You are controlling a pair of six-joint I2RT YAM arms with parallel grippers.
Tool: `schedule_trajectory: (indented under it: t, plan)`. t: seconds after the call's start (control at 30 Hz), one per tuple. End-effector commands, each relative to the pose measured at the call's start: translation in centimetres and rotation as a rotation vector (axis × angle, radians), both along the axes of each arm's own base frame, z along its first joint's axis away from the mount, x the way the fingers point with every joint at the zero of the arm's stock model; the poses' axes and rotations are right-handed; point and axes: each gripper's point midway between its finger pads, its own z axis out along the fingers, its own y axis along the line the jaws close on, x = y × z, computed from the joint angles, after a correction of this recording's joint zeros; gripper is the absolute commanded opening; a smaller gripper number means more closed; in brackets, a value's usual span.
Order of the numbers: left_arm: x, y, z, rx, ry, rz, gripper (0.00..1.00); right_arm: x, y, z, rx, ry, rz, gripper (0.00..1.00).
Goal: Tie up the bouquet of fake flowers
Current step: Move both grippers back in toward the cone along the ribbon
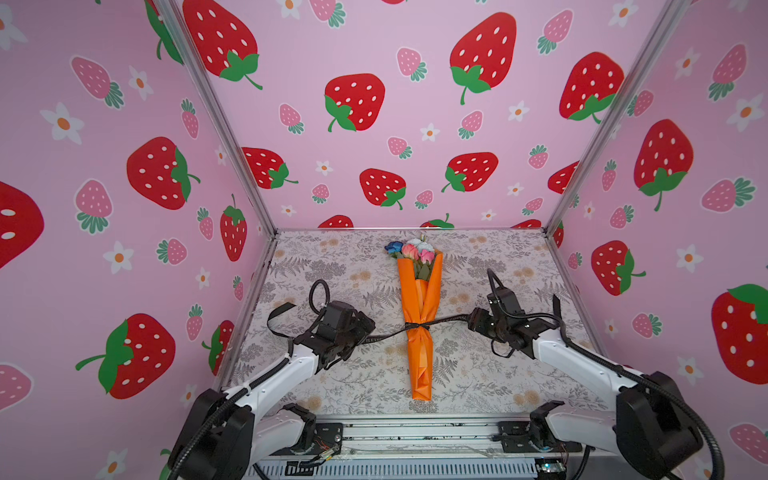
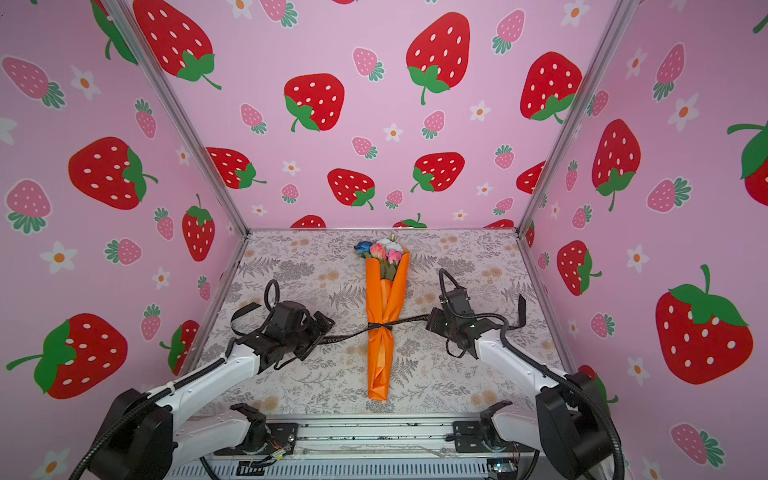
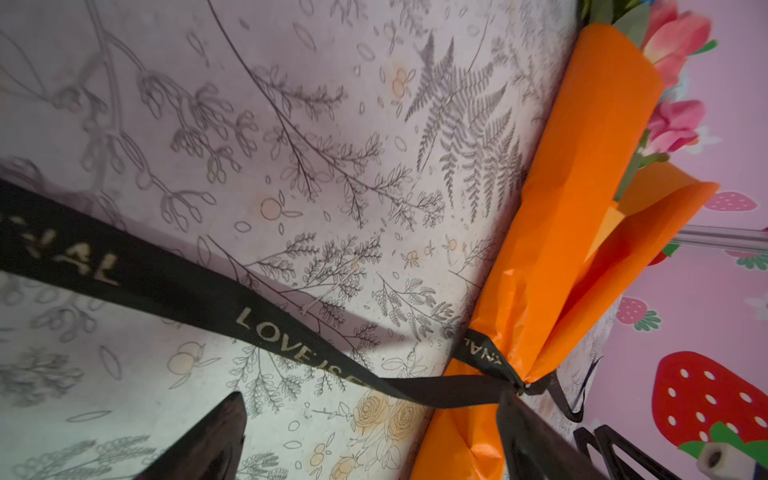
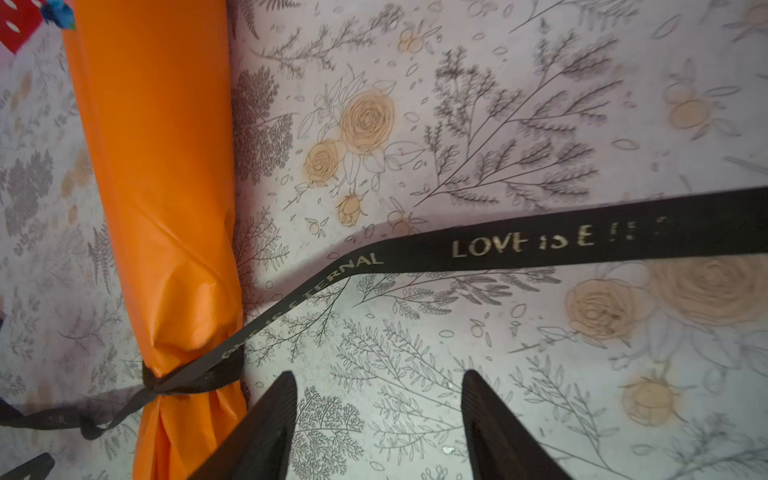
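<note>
The bouquet of fake flowers (image 1: 422, 291) (image 2: 386, 291) lies in orange paper along the middle of the table, blooms toward the back wall. A black ribbon (image 1: 419, 327) (image 2: 384, 326) with pale lettering is knotted around its lower half, and its two ends trail out left and right. My left gripper (image 1: 365, 332) (image 3: 374, 432) is open just left of the wrap, with the ribbon (image 3: 291, 345) running past its fingertips, ungripped. My right gripper (image 1: 471, 322) (image 4: 382, 399) is open on the other side, with only table between its fingers (image 4: 278, 415); the ribbon (image 4: 519, 245) lies beyond them.
The ribbon's free ends curl up behind each wrist (image 1: 278, 311) (image 1: 557, 307). Strawberry-print walls with metal posts (image 1: 266, 224) close in three sides. A metal rail (image 1: 415, 432) runs along the front edge of the floral table cover (image 1: 353, 382).
</note>
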Motion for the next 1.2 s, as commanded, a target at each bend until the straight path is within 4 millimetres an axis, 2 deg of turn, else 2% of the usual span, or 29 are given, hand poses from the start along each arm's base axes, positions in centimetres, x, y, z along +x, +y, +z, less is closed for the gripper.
schedule_trajectory:
  t: [0.0, 0.1, 0.23, 0.33, 0.47, 0.57, 0.73, 0.93, 1.03, 1.17]
  plan:
    - [1.8, -1.6, 1.0, -0.017, -0.044, 0.033, 0.98, 1.7, 1.6, 1.2, -0.055, -0.063, -0.009, 0.68]
    - [1.8, -3.3, 0.4, -0.014, -0.005, -0.032, 0.99, 2.0, 2.7, 0.9, -0.160, -0.065, 0.050, 0.69]
    - [1.9, -4.1, -0.7, -0.021, 0.000, -0.031, 0.98, 2.0, 3.3, 0.1, -0.187, -0.052, 0.092, 0.69]
    - [2.5, -4.1, -1.4, -0.004, -0.003, -0.014, 0.98, 2.2, 4.0, 0.0, -0.170, -0.057, 0.105, 0.70]
    - [3.1, -4.5, -2.3, 0.012, 0.014, -0.014, 0.93, 2.1, 5.9, 0.0, -0.071, -0.041, 0.113, 0.70]
    - [3.1, -4.6, -3.2, 0.030, 0.029, -0.017, 0.89, 1.7, 6.2, -1.1, -0.014, 0.013, 0.056, 0.74]
    - [2.8, -4.1, -4.3, 0.065, 0.048, -0.009, 0.81, 1.3, 6.3, -2.8, 0.082, 0.055, -0.051, 0.79]
    - [2.4, -3.3, -5.1, 0.097, 0.063, 0.012, 0.73, 3.1, 5.8, -3.3, 0.063, 0.039, -0.143, 0.79]
    - [2.3, -3.0, -5.3, 0.113, 0.062, 0.021, 0.63, 3.7, 5.3, -4.2, 0.013, 0.056, -0.177, 0.78]
    - [2.4, -2.8, -5.4, 0.132, 0.059, 0.017, 0.49, 3.3, 4.8, -5.9, -0.012, 0.097, -0.189, 0.72]
